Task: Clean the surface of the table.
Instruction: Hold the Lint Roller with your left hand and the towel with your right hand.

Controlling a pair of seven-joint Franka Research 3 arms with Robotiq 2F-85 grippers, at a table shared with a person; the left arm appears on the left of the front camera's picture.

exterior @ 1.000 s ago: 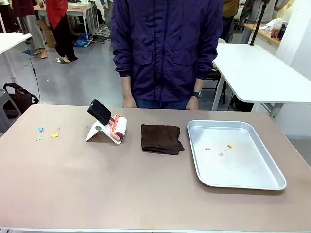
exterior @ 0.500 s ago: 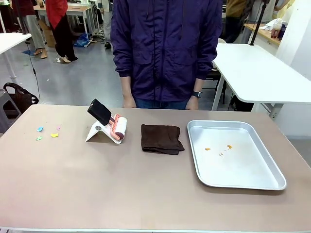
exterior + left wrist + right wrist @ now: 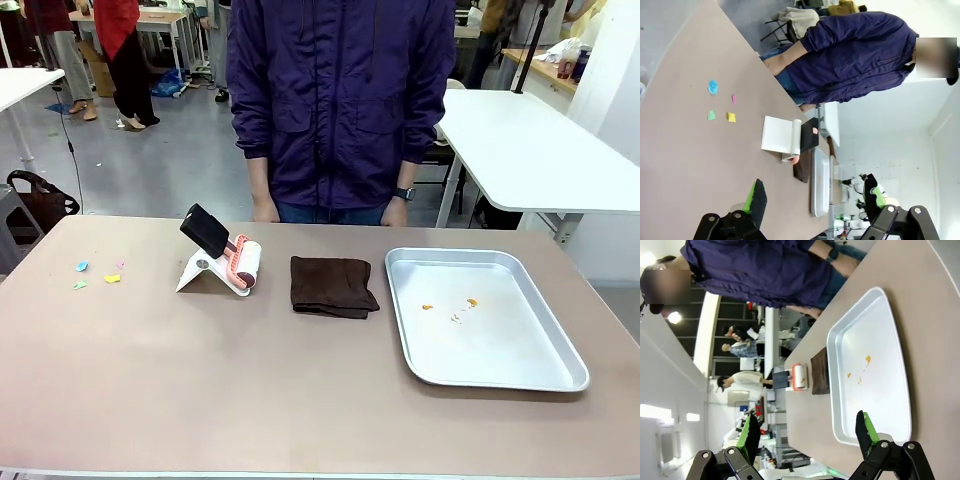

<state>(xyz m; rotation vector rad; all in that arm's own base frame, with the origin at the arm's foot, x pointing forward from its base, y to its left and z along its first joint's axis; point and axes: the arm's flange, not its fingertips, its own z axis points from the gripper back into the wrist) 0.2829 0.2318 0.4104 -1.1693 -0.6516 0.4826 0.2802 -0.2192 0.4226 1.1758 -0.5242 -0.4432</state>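
Observation:
The brownish-tan table (image 3: 200,380) carries a lint roller (image 3: 243,265) with a black handle on a white stand, left of centre. A folded dark brown cloth (image 3: 334,286) lies beside it at the middle. Small coloured paper scraps (image 3: 98,274) lie at the far left; the left wrist view shows the paper scraps (image 3: 720,102) and the lint roller (image 3: 790,137) too. My left gripper (image 3: 815,197) is open above the table's near side with nothing between its fingers. My right gripper (image 3: 807,432) is open too, near the steel tray (image 3: 865,390).
A steel tray (image 3: 520,355) with a few orange and white crumbs (image 3: 455,306) sits on the right. A person in a purple jacket (image 3: 340,100) stands at the far edge, hands down. White tables stand behind.

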